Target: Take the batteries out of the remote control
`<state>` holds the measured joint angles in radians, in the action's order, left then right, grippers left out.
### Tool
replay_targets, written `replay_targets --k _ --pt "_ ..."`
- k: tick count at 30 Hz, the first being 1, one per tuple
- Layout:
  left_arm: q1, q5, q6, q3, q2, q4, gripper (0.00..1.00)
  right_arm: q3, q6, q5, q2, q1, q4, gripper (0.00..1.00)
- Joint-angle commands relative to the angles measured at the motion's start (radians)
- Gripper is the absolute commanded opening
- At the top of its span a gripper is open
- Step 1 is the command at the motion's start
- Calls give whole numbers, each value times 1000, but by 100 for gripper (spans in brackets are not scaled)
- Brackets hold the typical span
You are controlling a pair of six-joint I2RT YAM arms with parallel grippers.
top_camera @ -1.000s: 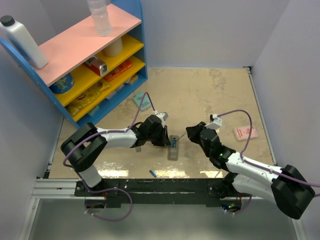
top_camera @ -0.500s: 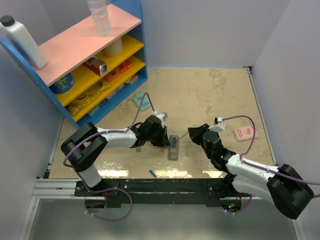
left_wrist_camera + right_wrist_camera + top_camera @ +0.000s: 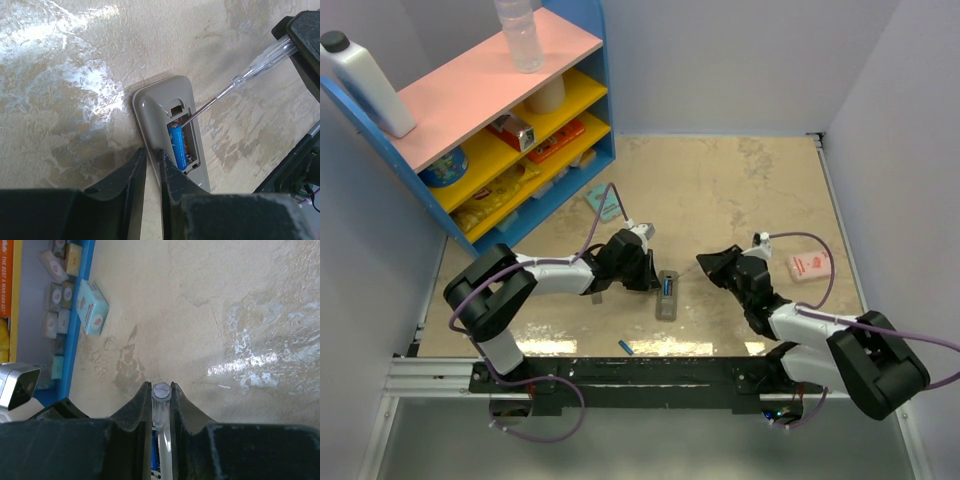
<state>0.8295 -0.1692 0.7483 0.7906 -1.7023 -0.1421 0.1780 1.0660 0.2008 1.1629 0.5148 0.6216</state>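
Jaws of the left gripper [image 3: 152, 152] stand at a narrow slit, and the near long rim of the remote [image 3: 157, 105] runs in between them. Those of the right gripper [image 3: 161, 390] are clamped on the clear handle of a screwdriver [image 3: 260, 62]. The remote lies flat on the table [image 3: 720, 190], between the two grippers and near the front edge, with its open compartment facing up. One blue battery [image 3: 177, 145] sits in that compartment. The screwdriver's thin shaft slants in from the right across the remote's far end, and its tip is in the recess at the head of the battery. So the left fingers [image 3: 170, 175] close off the remote's near left side, and the shaft and the right gripper close off its right. A loose battery [image 3: 625, 347] lies apart from the remote, close to the front edge and just short of the metal rail [image 3: 650, 375] that carries the arm bases. A pink packet [image 3: 811, 266] lies behind the right arm, near the right wall. A teal box [image 3: 604, 203] lies behind the left arm, just before the foot of the shelf [image 3: 603, 90], which stands askew in the left rear corner. Behind the remote, bare tabletop runs to the back wall.
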Motion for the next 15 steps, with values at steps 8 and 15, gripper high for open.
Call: replay_targets --k 8,15 --pt "13 27 -26 -1 -51 30 22 -14 -119 -158 84 -153 -25 0" --pt "14 22 -29 12 -59 35 22 18 -155 -247 190 -179 26 0"
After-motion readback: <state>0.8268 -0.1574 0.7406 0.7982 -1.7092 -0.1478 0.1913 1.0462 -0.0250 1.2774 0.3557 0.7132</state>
